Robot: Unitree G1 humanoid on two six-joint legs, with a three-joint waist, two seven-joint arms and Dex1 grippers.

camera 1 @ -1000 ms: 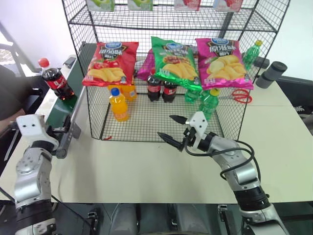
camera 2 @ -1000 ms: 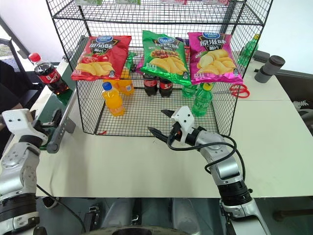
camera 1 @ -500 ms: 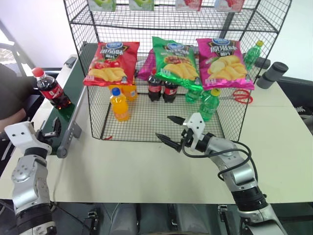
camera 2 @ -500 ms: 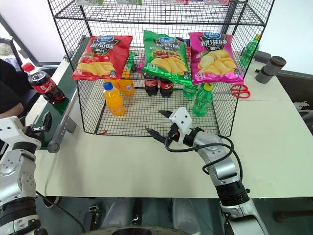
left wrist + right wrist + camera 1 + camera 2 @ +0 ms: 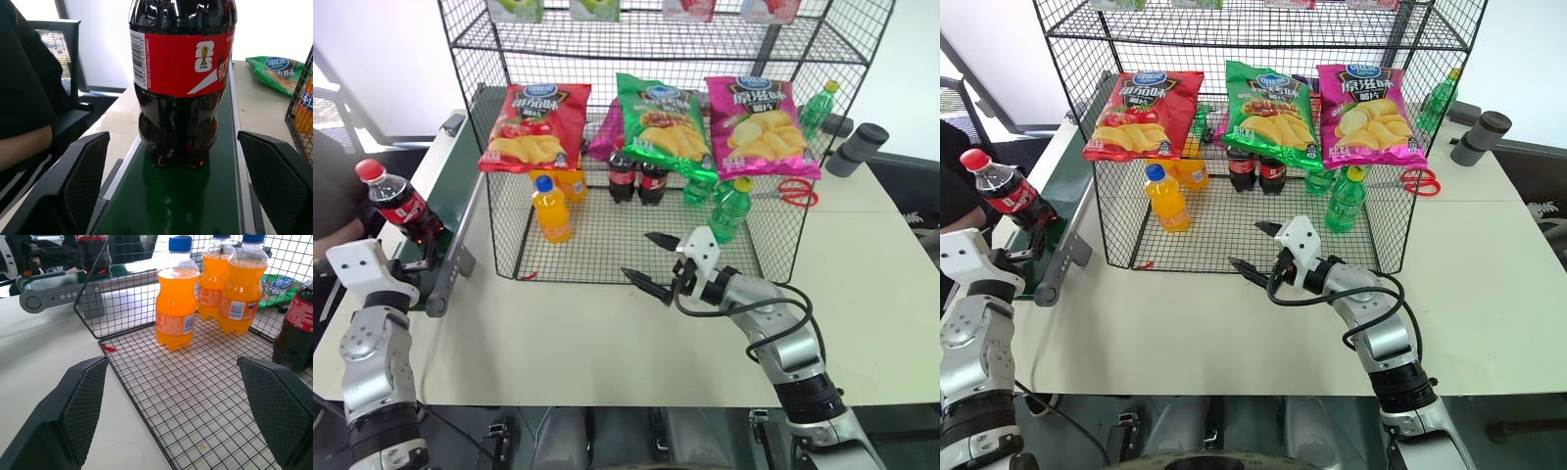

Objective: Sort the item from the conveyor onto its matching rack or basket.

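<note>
2 grippers, both spread wide and empty. Left gripper (image 5: 171,191) level at the near end of the conveyor (image 5: 448,201), facing 1 cola bottle (image 5: 399,201) upright on the green belt, just ahead of the fingers (image 5: 80,171) and untouched. In the left wrist view, bottle (image 5: 182,73) centred between the 2 black fingers, person's sleeve (image 5: 22,88) beside the belt. Right gripper (image 5: 651,262) low over the white table (image 5: 607,333), at the front edge of the black wire rack (image 5: 636,235). Inside the rack: 2 more cola bottles (image 5: 636,176) at mid-floor, orange soda (image 5: 551,208) to their left, green bottle (image 5: 732,206) to their right. Hung on the rack front: red bag (image 5: 533,127), green bag (image 5: 664,122), pink bag (image 5: 759,125). Scissors (image 5: 793,192) with red handles on the table to the right of the rack.
</note>
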